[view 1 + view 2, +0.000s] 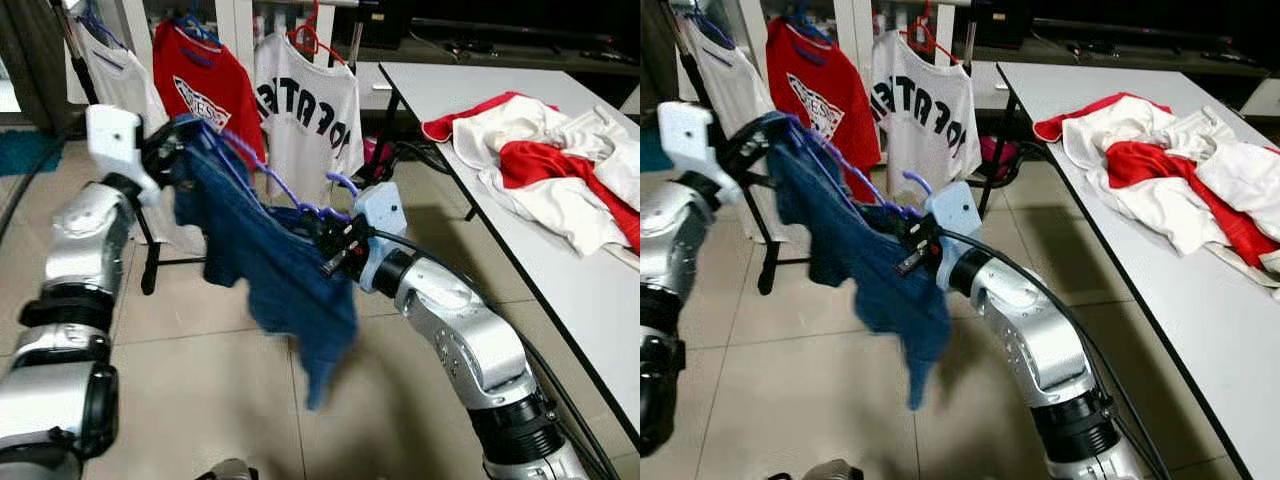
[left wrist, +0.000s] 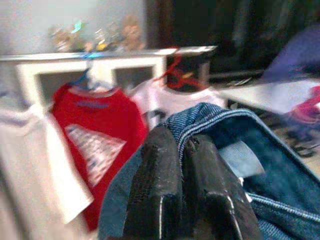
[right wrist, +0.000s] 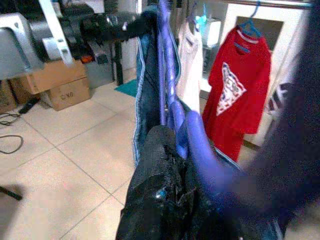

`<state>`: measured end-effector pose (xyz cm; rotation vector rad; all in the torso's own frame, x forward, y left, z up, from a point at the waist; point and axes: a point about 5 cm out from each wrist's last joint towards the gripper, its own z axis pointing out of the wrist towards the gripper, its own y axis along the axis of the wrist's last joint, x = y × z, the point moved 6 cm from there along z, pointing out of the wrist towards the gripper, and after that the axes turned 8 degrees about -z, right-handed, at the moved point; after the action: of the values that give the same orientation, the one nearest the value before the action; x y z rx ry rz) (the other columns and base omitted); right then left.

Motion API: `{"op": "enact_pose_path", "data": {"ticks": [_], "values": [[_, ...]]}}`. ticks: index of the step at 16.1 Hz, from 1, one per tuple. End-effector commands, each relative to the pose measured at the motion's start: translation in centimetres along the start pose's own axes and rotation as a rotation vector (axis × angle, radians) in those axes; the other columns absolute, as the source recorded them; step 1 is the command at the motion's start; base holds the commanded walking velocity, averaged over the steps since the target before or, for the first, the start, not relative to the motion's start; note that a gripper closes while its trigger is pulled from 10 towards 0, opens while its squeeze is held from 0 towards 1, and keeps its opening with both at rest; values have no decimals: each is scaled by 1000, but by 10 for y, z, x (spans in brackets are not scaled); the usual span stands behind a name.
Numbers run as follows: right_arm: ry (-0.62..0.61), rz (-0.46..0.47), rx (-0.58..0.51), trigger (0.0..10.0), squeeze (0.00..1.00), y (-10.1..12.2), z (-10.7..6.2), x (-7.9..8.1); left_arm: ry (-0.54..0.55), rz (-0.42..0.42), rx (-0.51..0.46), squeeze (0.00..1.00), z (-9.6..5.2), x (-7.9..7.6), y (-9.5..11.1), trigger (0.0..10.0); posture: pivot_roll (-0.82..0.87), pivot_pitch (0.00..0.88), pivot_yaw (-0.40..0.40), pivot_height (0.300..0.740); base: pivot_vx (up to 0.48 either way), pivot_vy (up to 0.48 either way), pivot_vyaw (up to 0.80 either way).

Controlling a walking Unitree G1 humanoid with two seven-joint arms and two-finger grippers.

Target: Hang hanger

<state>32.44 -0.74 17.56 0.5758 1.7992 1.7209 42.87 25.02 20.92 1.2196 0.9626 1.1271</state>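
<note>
Clothes rack (image 1: 150,250) with shirts hanging, waiting ahead; blue denim garment (image 1: 270,260) on purple hanger (image 1: 275,185) being carried between both arms, left gripper (image 1: 175,145) clenching its collar, right gripper (image 1: 335,245) gripping the hanger near its hook, which should be kept level and lifted over the rail.

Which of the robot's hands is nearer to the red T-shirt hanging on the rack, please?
Left. The left hand pinches the blue denim garment just in front of the red T-shirt; the right hand, holding the purple hanger, sits lower and further back.
</note>
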Motion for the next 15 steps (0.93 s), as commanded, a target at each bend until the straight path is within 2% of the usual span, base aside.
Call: {"op": "enact_pose_path", "data": {"ticks": [1,2,3,4,5,6,8,9,10,11,12,13,14,15], "values": [[-7,32,-34,10000,0,8,-6,-6,82,18,-27,0,1,18,14,0,12,0,-78,740,0,0,0],[-10,61,-74,10000,0,14,-7,-7,128,8,-21,0,-2,27,11,0,14,0,-78,740,0,0,0],[-41,71,-115,10000,0,20,-7,-12,120,-2,-10,0,-2,24,6,0,13,0,-76,740,0,0,0],[-129,72,-159,10000,0,26,-7,-26,70,-11,6,0,0,10,-3,0,13,0,-76,740,0,0,0],[-194,152,-212,10000,0,33,-9,-39,2,-37,17,0,2,-11,-13,0,13,0,-76,740,0,0,0],[-249,178,-218,10000,0,33,-11,-49,-92,-57,26,0,3,-35,-22,0,13,0,-76,740,0,0,0],[-307,182,-217,10000,0,31,-13,-59,-205,-73,39,0,2,-65,-31,0,2,0,-66,740,0,0,0],[-380,269,-289,10000,0,36,-20,-76,-369,-118,60,0,-9,-108,-44,0,-6,0,-59,740,0,0,0],[-401,284,-306,10000,0,37,-21,-80,-388,-129,64,0,-11,-113,-45,0,-6,0,-59,740,0,0,0],[-483,271,-281,10000,0,32,-27,-91,-397,-148,65,0,-19,-117,-47,0,-6,0,-59,740,0,0,0],[-497,262,-254,10000,0,26,-27,-94,-382,-158,63,0,-22,-115,-48,0,-6,0,-59,740,0,0,0],[-494,171,-30,10000,0,-16,-29,-89,-266,-178,83,0,-31,-95,-54,0,-17,0,-56,740,0,0,0],[-446,176,48,10000,0,-35,-31,-80,-213,-193,99,0,-37,-87,-59,0,-13,0,-51,740,0,0,0],[-424,191,64,10000,0,-41,-31,-76,-196,-199,106,0,-40,-85,-61,0,-13,0,-51,740,0,0,0]]}}
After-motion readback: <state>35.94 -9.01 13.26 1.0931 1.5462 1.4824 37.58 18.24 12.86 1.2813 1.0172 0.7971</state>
